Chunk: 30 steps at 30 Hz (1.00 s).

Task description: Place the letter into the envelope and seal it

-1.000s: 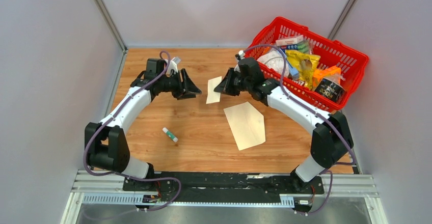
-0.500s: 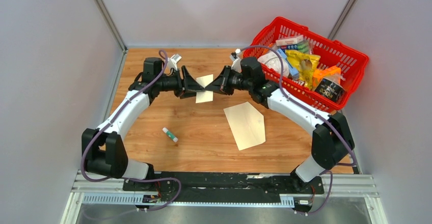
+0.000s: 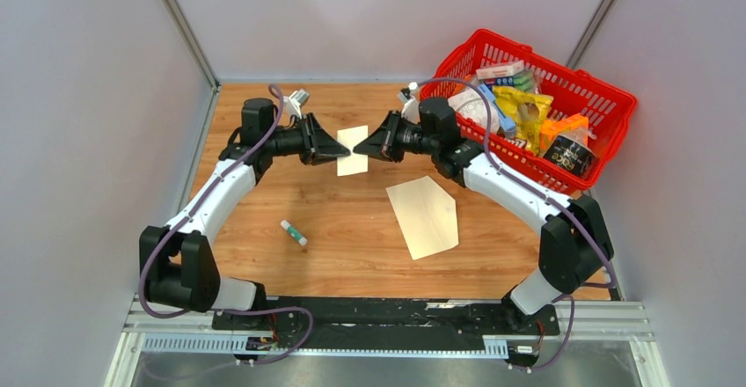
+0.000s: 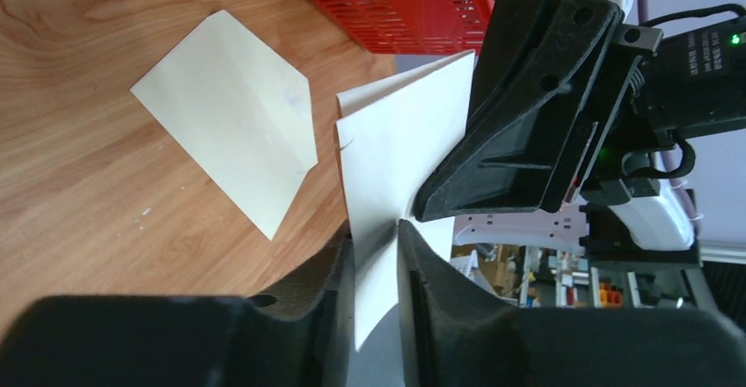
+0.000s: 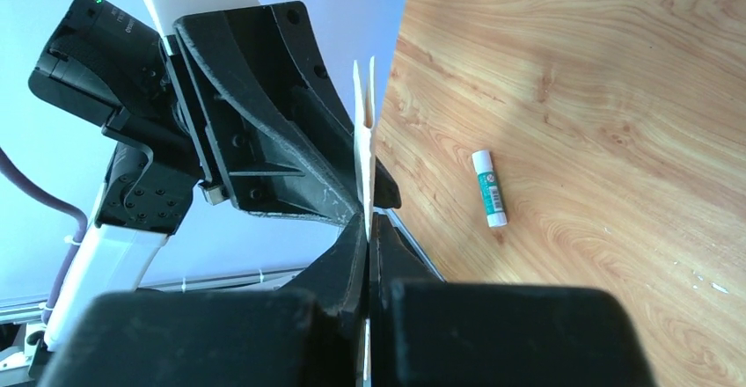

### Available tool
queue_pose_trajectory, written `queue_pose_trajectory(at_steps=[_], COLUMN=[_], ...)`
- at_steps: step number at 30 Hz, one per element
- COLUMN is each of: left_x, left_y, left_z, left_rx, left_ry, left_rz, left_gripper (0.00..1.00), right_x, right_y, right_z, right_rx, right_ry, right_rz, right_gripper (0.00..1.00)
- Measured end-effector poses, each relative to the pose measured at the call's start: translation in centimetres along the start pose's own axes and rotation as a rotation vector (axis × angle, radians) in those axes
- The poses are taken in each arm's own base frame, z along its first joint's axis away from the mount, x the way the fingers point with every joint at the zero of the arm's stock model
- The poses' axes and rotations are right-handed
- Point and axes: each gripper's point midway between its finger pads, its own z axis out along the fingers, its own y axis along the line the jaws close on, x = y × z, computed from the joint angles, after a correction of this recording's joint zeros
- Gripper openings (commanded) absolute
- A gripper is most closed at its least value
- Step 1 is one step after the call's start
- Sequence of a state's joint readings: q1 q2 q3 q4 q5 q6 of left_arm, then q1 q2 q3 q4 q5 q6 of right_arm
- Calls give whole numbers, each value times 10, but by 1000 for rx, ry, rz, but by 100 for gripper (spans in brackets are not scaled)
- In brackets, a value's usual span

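From above, the letter [image 3: 353,145] shows its face as a small rectangle just beyond the envelope's [image 3: 427,215] far left corner. Its long axis runs near to far. The left gripper [image 3: 341,151] meets it on the side away from the envelope and the right gripper [image 3: 361,148] on the envelope's side. This view hides the grip. A glue stick [image 3: 294,233] lies well left of the envelope.

The left wrist view shows the letter [image 4: 396,158] as two leaves, lifted above the flat envelope [image 4: 233,114]. It runs down into a narrow gap in the left gripper [image 4: 376,251], and I cannot tell whether those jaws pinch it. The right gripper [image 4: 528,123] bears on its right-hand edge.

The right wrist view shows the letter [image 5: 364,141] edge-on and upright, its leaves parted on top. Its lower end is clamped in the closed right gripper [image 5: 369,233].
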State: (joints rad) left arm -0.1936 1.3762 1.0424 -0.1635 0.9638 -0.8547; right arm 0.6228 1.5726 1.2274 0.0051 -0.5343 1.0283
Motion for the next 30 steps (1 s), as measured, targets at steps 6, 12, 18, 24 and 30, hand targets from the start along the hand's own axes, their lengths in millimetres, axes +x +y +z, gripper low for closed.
queue_pose_trajectory(at_steps=[6,12,18,24,30], left_x=[-1,1,8,17,32], left_y=[-4,-6,22,45,51], left_z=[-2,-2,-5,-7,2], left_rx=[25,26,-126,-250,-298], left_ry=[-7,-1,-8,-5,38], left_rz=[-21,-31,-65,-79,-68], left_gripper=[0,0,0,0,0], right_x=[-1,-2,-8,6,36], right_y=[-2,-26,-92,-163,-239], right_z=[2,1,-47,-124,-167], right_rx=[4,112,501,830,1065], right_ry=[-3,-33,-144,-216,-154], right_rz=[5,-21,-149,-257,-261], right_gripper=[25,66,67,70,71])
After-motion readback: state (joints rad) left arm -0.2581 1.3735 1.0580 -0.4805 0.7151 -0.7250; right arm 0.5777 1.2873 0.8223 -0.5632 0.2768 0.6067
